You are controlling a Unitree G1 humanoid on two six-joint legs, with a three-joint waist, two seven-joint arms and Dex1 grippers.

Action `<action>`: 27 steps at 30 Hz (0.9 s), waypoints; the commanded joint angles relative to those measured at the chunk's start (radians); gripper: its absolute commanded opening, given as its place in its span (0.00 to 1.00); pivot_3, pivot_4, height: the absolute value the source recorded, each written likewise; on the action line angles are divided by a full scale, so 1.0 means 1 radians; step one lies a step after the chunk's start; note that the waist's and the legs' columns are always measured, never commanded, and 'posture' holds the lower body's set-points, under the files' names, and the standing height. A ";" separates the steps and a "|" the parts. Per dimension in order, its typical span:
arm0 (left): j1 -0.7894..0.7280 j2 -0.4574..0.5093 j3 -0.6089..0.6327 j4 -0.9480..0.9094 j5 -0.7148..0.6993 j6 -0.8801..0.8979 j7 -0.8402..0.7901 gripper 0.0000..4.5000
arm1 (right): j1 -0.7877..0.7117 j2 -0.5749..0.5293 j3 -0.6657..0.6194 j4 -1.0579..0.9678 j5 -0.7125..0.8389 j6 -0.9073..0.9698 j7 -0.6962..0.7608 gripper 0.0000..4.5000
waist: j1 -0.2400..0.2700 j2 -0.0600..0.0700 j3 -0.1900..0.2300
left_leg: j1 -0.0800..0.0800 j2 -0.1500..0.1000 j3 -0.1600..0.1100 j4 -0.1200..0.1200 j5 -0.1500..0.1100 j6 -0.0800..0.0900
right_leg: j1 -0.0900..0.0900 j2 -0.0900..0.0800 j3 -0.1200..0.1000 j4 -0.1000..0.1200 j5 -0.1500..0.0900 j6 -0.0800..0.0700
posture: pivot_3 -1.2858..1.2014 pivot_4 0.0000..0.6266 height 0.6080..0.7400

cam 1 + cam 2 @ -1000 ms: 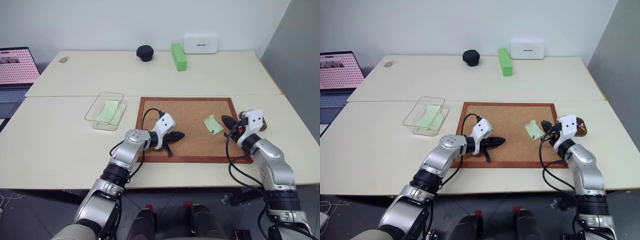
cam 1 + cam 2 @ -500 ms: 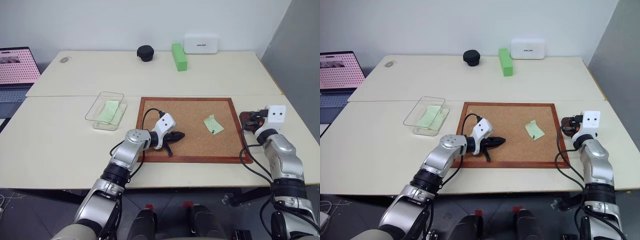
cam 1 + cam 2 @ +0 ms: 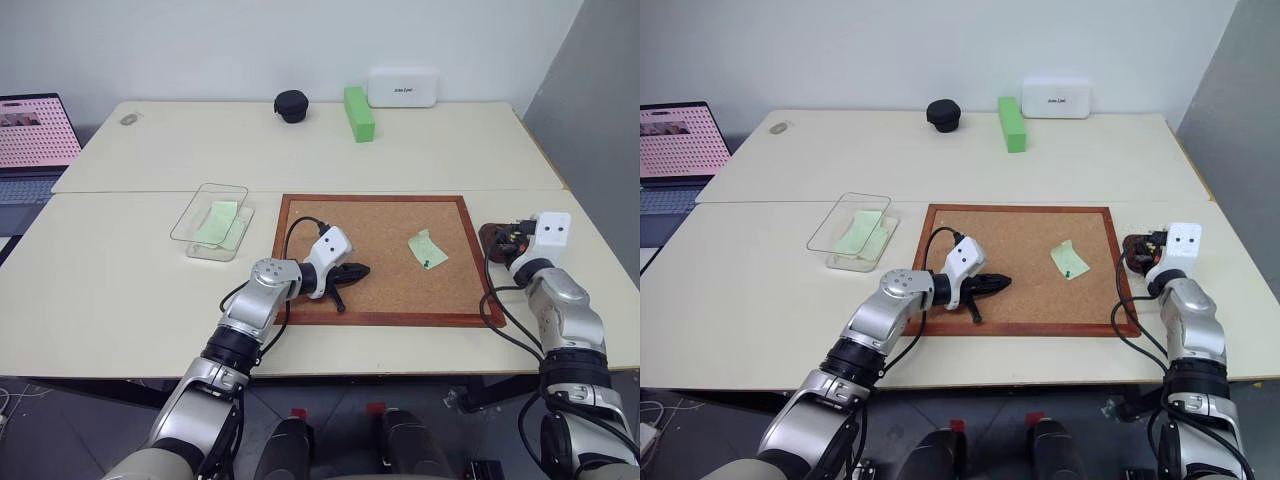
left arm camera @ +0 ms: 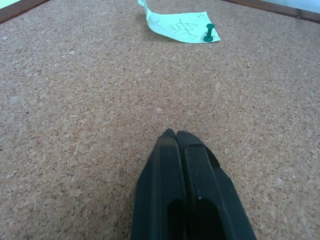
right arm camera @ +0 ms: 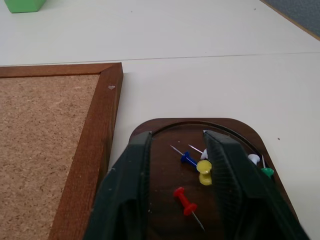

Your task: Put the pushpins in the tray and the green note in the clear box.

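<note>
Cork board (image 3: pixel 375 255) sits mid desk (image 3: pixel 120 290) w/ note (image 3: pixel 427 248) pinned on its right part, clear box (image 3: pixel 212 221) just left of board, tray (image 5: pixel 200 150) w/ pushpins (image 5: pixel 195 167) just right.

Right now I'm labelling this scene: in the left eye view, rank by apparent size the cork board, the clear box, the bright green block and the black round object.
1. cork board, by far the largest.
2. clear box.
3. bright green block.
4. black round object, smallest.

The block and black object sit farther back, so they may look smaller than they really are.
</note>
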 commanded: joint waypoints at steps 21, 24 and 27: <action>0.023 0.002 -0.029 0.036 0.024 0.033 0.000 0.00 | 0.152 0.011 0.139 -0.366 0.124 -0.033 0.325 0.99 | 0.000 0.000 0.000 | 0.000 0.000 -0.001 0.000 0.000 0.000 | 0.000 0.000 0.000 0.000 0.000 0.000 | 0.52 0.24 1.00; 0.020 0.000 -0.027 0.037 0.023 0.035 0.002 0.00 | 0.188 0.024 0.182 -0.406 0.123 -0.014 0.350 0.99 | 0.001 0.000 0.000 | 0.000 0.000 -0.001 0.000 0.000 0.000 | 0.000 0.000 0.000 0.000 0.000 0.000 | 0.52 0.24 1.00; 0.021 0.000 -0.027 0.033 0.022 0.037 0.001 0.00 | 0.199 0.037 0.207 -0.401 0.102 -0.017 0.344 0.99 | 0.001 0.000 0.000 | 0.000 0.000 -0.001 0.000 0.000 0.000 | 0.000 0.000 -0.001 0.000 0.000 0.000 | 0.52 0.24 1.00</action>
